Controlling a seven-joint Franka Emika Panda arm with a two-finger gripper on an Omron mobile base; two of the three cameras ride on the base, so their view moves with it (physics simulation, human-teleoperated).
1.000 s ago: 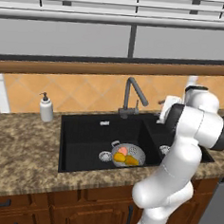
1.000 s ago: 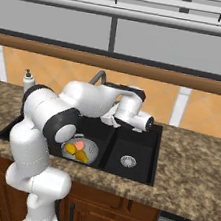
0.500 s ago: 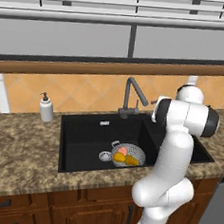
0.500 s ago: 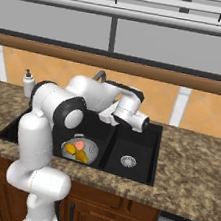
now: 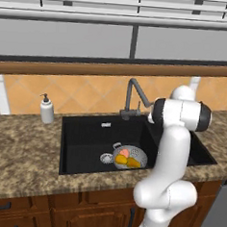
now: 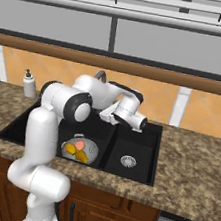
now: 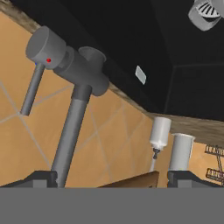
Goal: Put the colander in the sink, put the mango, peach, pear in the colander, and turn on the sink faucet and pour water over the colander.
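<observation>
1. Swung left since the earlier frame, gripper now nearer the faucet.
2. Jaws spread wide, empty, faucet column just beside the left fingertip.
3. Colander in the sink, holding mango, peach, pear.

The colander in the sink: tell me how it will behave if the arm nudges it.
The colander looks like thin metal, so probably stiff and light. Its rounded bowl rests on the smooth black floor of the sink, so a nudge would likely slide or rock it. The loose mango, peach and pear inside may shift.
</observation>
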